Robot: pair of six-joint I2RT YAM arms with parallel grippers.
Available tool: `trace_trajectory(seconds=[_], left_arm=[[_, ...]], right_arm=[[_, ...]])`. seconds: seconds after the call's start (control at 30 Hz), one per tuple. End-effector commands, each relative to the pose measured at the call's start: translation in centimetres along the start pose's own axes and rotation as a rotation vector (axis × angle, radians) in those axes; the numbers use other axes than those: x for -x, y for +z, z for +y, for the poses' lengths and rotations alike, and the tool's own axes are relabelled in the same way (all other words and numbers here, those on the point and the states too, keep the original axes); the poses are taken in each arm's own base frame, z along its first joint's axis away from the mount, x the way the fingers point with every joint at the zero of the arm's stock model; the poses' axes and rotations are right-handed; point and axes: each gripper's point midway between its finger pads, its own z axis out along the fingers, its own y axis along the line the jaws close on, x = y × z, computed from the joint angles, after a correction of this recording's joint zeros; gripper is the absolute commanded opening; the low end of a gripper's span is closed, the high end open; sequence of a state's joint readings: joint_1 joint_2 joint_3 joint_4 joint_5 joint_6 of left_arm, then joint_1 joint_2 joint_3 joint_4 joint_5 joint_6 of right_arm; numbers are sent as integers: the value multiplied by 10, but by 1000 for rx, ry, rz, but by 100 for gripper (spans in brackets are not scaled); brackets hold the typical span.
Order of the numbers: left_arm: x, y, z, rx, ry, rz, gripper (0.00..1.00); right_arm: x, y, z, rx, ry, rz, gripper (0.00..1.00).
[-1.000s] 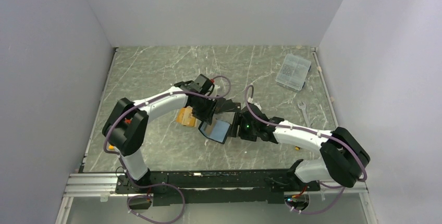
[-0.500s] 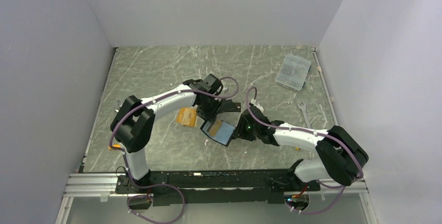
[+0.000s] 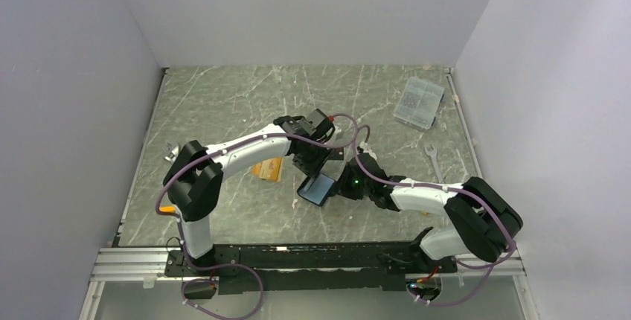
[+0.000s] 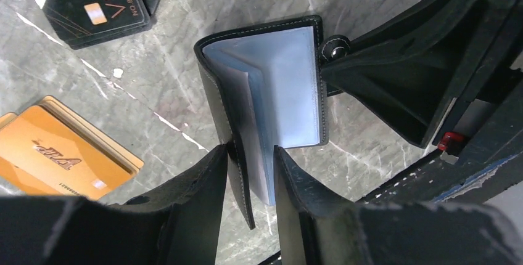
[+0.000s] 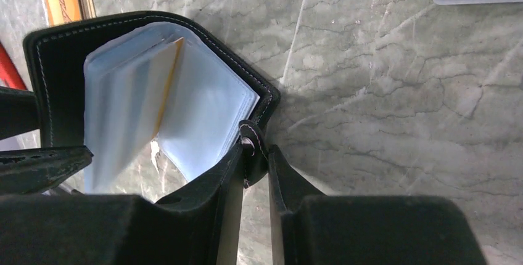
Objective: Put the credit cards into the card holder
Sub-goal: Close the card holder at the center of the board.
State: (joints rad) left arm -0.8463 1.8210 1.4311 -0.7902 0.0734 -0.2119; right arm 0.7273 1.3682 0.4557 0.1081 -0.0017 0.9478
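The card holder [image 3: 318,187] is held open mid-surface [image 3: 223,104], nearer the near edge. The left claw [image 4: 251,157] is part open around one cover and the right claw [image 5: 254,154] pinches the snap-tab edge, probably to spread the sleeves. An orange-gold card [image 4: 58,160] and a black VIP card [image 4: 98,3] lie beside it.

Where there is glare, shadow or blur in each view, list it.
Top external: even soft light, sharp, hardly any shadow. Left wrist: white glare spot on the black card; left gripper dark and soft near the lens. Right wrist: the card holder casts a soft shadow on the table to its right; its sleeves look washed out.
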Motion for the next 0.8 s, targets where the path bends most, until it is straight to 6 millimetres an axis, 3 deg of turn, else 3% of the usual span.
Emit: trace_trajectory(seconds=[0.0,0.13,0.37,0.47,0.77], left_arm=[[4,0,-12,-59,-10,3,39],[-2,3,-41,-233,-9,30,39],[-15,21,-66,-479,-42,70,31],[-17,27,-65,-516,-44,69,31],[-30,45,-34,-584,-55,49,24]], right_arm=[[-11,4,-7,13,23,24,20],[-18,7,-10,35,57,29,21],[-28,3,-25,36,109,25,21],[-28,2,-28,48,126,15,21],[-34,1,-43,24,152,30,27]])
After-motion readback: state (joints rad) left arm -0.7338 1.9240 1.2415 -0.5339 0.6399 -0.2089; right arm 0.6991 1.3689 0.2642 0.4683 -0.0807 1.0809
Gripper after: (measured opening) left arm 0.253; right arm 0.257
